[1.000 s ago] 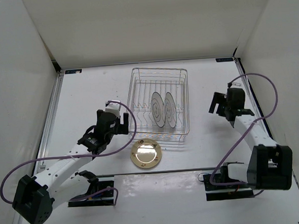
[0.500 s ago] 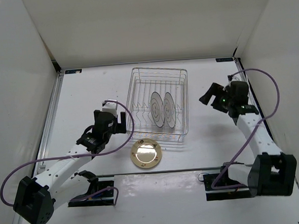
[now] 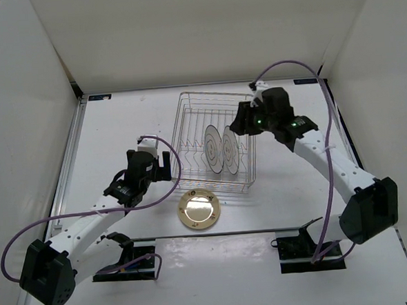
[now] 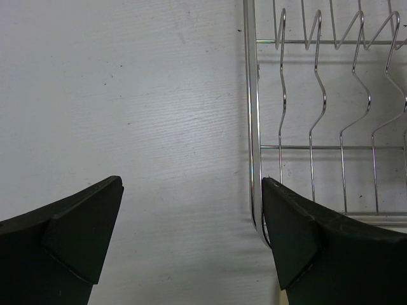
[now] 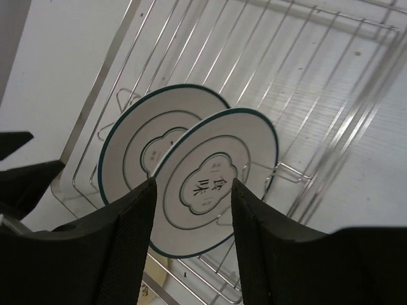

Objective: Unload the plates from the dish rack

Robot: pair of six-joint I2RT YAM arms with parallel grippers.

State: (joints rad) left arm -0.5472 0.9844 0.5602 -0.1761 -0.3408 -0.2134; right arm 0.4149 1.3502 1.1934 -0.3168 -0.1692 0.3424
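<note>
The dish rack (image 3: 183, 125) of silver wire stands mid-table. Two white plates (image 3: 213, 149) (image 3: 232, 151) with dark rings stand upright in its dividers. A golden-tan plate (image 3: 199, 209) lies flat on the table in front of the rack. My right gripper (image 3: 241, 120) hovers over the rack's right side, open, nothing between its fingers. In the right wrist view the nearer white plate (image 5: 251, 146) and the farther one (image 5: 124, 155) show past the right gripper (image 5: 193, 185). My left gripper (image 3: 165, 163) (image 4: 191, 190) is open beside the rack's left rim (image 4: 252, 127).
White walls enclose the table on three sides. The right arm's purple cable (image 3: 288, 66) arcs above the rack's far right corner. Both arm bases (image 3: 124, 264) sit at the near edge.
My right arm has swung from the table's right side to above the rack, and its jaws have narrowed. The left gripper has barely shifted.
</note>
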